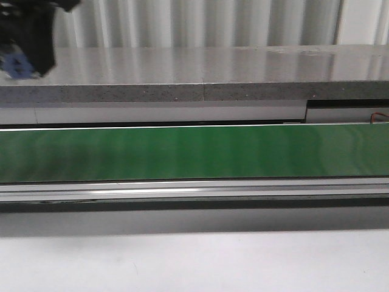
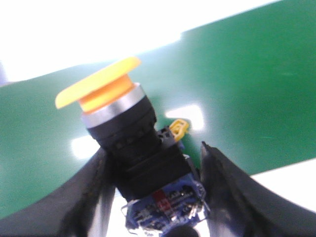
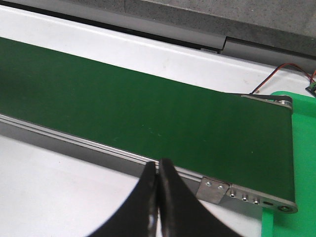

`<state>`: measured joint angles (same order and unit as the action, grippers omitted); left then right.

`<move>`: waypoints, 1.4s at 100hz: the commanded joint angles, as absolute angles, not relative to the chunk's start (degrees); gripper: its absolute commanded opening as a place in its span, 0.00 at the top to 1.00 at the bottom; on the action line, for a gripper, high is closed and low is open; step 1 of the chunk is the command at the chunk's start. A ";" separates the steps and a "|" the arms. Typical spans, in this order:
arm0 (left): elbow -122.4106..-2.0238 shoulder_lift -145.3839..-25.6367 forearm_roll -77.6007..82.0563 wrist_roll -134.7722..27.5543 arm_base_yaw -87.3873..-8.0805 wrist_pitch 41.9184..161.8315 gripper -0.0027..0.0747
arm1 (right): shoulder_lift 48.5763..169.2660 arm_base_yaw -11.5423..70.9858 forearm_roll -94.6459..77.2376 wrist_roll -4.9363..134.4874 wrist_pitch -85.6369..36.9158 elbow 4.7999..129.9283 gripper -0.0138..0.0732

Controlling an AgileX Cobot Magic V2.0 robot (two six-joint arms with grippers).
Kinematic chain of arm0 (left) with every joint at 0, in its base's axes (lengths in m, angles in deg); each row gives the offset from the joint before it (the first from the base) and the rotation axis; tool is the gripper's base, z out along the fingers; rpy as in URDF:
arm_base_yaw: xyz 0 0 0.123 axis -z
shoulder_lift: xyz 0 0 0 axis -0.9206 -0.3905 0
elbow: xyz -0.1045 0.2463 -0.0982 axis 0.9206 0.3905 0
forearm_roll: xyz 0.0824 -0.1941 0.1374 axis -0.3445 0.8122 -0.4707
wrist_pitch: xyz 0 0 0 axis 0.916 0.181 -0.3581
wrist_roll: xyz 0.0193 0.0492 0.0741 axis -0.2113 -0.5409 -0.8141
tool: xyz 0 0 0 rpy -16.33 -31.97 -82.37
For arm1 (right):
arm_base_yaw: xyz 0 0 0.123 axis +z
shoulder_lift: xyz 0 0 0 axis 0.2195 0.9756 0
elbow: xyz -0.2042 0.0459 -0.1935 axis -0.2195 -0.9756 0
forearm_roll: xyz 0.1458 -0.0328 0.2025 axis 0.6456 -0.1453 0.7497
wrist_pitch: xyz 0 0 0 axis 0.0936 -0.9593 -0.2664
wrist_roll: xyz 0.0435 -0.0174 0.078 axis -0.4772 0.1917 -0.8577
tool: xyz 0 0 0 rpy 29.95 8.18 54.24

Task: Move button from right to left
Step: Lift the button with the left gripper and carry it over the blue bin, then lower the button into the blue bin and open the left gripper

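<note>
At the far left, above the grey speckled stone counter (image 1: 182,70), the left gripper (image 1: 24,45) is seen only as a dark blur at the upper left corner of the front view, a patch of blue showing beneath it. In the left wrist view the left gripper (image 2: 153,197) is clamped on the push-button switch with a yellow-orange mushroom cap (image 2: 126,133): the black collar and blue-and-clear contact block are pinched between the two black fingers (image 2: 237,197), the cap tilted away from them. The switch is held up over the long green conveyor belt (image 1: 194,152), which is stretched across the scene in front of the counter. To the right, the right gripper (image 3: 158,197) is shown with its black fingers pressed together, nothing between them, near the belt's right end by its metal end bracket (image 3: 213,190).
</note>
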<state>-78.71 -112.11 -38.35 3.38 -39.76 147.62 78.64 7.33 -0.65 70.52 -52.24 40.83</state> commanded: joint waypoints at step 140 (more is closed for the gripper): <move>-77.29 -132.95 -40.15 -6.56 -83.71 130.04 0.78 | 78.71 7.39 0.76 70.81 -48.82 42.29 0.92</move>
<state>-75.47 -135.56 -40.43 -6.72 -83.56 131.33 78.64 7.33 -0.65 70.52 -52.24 40.83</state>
